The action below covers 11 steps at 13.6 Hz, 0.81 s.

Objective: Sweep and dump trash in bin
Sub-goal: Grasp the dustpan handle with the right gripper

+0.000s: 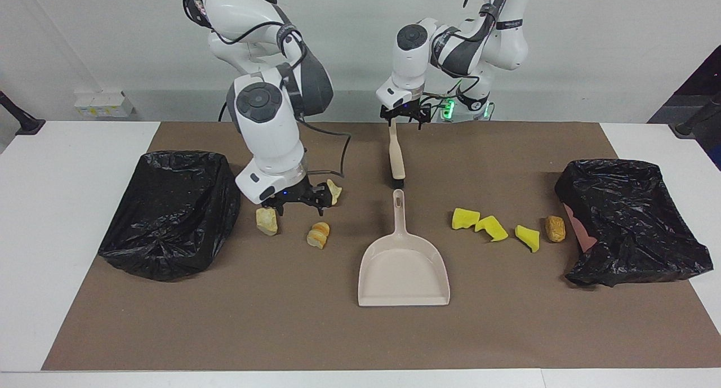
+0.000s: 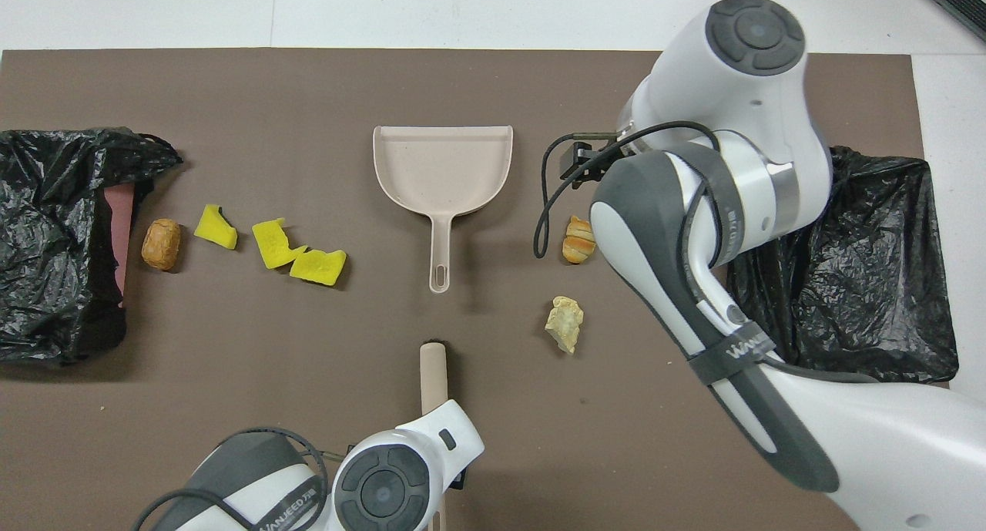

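Loosely, the trash runs in a row along the table's length, both grippers' fingers apart.

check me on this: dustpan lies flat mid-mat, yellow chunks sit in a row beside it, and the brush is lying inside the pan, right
Not quite. The brush is not in the dustpan: it lies on the mat nearer to the robots, just off the tip of the pan's handle, with the left gripper at its handle end. The facing view shows it. The pan lies flat, and the yellow chunks do sit in a row beside it.
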Tool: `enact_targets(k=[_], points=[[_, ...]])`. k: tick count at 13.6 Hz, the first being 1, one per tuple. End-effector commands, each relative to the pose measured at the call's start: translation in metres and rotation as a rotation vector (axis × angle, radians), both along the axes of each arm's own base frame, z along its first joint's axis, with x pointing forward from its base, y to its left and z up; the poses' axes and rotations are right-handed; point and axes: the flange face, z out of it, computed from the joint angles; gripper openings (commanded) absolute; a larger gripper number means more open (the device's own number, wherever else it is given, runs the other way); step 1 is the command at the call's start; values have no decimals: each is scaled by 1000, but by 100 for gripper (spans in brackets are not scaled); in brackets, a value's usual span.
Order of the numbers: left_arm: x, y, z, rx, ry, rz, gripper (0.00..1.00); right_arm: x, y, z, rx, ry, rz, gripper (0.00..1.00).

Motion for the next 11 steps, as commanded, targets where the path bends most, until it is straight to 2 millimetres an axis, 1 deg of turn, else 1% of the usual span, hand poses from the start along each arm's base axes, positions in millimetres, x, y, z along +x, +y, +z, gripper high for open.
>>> enact_targets(k=[1,2,4,5,6,8,9,11], points=[[-10,-9,-19,-12,8,26,100,-1,39,-16,24,-11,-53,100],[-15,-14,-28,0,13,32,100,-7,59,-22,21,-16,-69,100],[-23,-14,-39,-14,15,67,100,-12,85,-34,27,-22,-117,100],[-30,-16,-41,-26,26,81,100,-15,99,-41,31,-25,-129,100],[-33,-13,-44,-28,38,92,100,-20,115,-48,38,-35,-142,100],[-35,-11,-53,-17,53,101,100,-25,140,-60,49,-57,-151,100],[-37,-9,-57,-15,58,103,100,-25,147,-64,59,-66,-151,100],[-37,-9,-57,-18,57,106,98,-28,174,-68,72,-76,-136,100]])
